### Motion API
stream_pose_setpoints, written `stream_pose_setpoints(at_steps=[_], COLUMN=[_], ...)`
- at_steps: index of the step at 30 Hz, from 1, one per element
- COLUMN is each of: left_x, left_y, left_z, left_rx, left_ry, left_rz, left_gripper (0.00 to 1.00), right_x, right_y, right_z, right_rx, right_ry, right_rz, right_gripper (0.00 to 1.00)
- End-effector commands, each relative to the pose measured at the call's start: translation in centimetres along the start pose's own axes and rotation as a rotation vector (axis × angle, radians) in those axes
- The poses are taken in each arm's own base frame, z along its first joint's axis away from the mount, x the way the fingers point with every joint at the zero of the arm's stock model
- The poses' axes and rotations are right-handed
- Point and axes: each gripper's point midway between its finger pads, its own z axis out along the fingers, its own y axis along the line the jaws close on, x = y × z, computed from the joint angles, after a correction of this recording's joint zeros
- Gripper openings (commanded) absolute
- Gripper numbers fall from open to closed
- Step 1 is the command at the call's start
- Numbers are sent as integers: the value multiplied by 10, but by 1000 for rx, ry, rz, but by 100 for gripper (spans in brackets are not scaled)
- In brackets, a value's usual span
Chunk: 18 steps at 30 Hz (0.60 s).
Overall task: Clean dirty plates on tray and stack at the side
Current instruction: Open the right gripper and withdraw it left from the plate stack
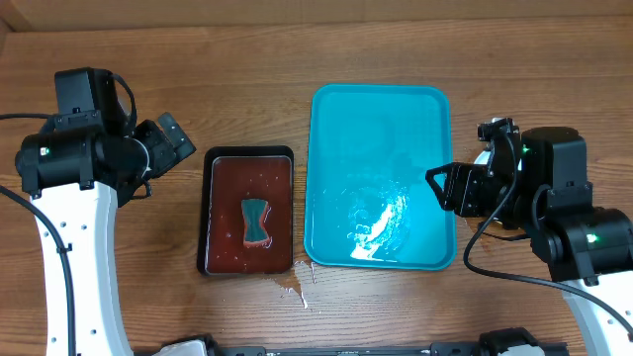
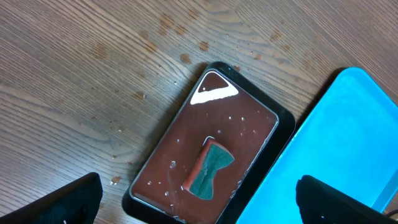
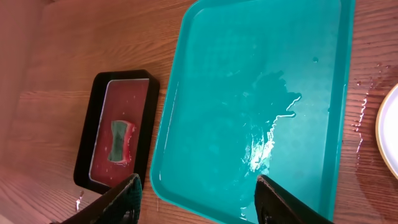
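The turquoise tray (image 1: 381, 119) lies mid-table, wet and holding only a film of water; it also shows in the right wrist view (image 3: 249, 62) and the left wrist view (image 2: 348, 124). One plate (image 3: 389, 130), white with a pale rim, shows only as an edge on the wood to the right of the tray. The other plates are hidden. My left gripper (image 1: 176, 141) (image 2: 199, 211) is open and empty above the black tray's left side. My right gripper (image 1: 442, 188) (image 3: 199, 199) is open and empty over the tray's right rim.
A black tray (image 1: 249, 156) with red-brown liquid holds a teal-and-red sponge (image 1: 256, 220) left of the turquoise tray. Water drops and a brown spill (image 1: 292, 285) lie on the wood near the trays' front edges.
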Motion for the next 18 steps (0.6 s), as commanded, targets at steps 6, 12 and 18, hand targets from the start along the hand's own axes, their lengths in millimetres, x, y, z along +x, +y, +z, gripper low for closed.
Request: stream_pose_setpoints(at_steps=[6, 12, 18], left_x=[-4, -4, -4], left_y=[-1, -1, -1], left_z=[-4, -4, -4], left_rx=[4, 4, 4], left_ry=[-18, -18, -18], left_rz=[14, 14, 14], left_gripper=[100, 100, 100], right_x=[-8, -8, -8], right_y=[6, 6, 6], right_z=[-4, -4, -4], right_rx=[-11, -11, -11], right_ry=[-25, -25, -25], right_rz=[-23, -23, -23], right_gripper=[61, 65, 72])
